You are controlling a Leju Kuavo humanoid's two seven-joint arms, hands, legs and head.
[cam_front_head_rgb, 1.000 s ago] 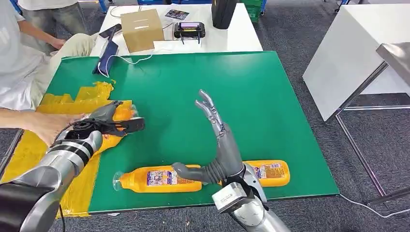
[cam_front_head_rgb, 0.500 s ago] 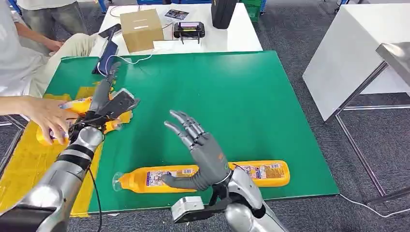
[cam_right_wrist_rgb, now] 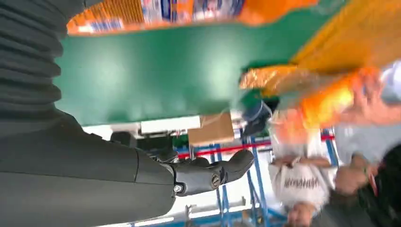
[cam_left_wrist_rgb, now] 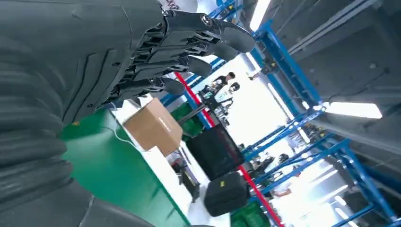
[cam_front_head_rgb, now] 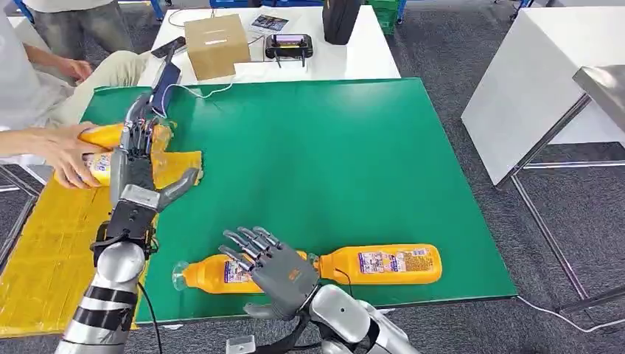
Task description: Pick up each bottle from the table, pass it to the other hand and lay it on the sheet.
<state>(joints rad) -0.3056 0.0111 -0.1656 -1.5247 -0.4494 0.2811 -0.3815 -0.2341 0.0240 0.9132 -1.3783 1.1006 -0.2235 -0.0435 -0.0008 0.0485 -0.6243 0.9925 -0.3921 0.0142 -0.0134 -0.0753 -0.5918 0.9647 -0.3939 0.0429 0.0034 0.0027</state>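
Note:
Two orange bottles lie on the green table (cam_front_head_rgb: 354, 147) near its front edge: the left bottle (cam_front_head_rgb: 210, 274) and the right bottle (cam_front_head_rgb: 394, 263). My right hand (cam_front_head_rgb: 274, 267) is over the left bottle's middle with fingers spread, holding nothing; I cannot tell whether it touches the bottle. My left hand (cam_front_head_rgb: 136, 166) stands upright at the edge of the yellow sheet (cam_front_head_rgb: 51, 243), fingers apart and empty. A person's hand (cam_front_head_rgb: 63, 151) holds a third orange bottle (cam_front_head_rgb: 99, 136) just behind it. The right wrist view shows a bottle (cam_right_wrist_rgb: 189, 9) and my thumb (cam_right_wrist_rgb: 213, 175).
A cardboard box (cam_front_head_rgb: 215, 44), a black controller (cam_front_head_rgb: 289, 44) and a dark bag (cam_front_head_rgb: 340, 16) stand on the white table beyond. A blue pouch with a white cable (cam_front_head_rgb: 163, 87) lies at the green table's far left corner. A white table (cam_front_head_rgb: 538, 81) stands to the right.
My left hand has let go of the bottle and risen upright; the person's hand took that bottle and drew it away. My right hand swung down from upright to over the left front bottle.

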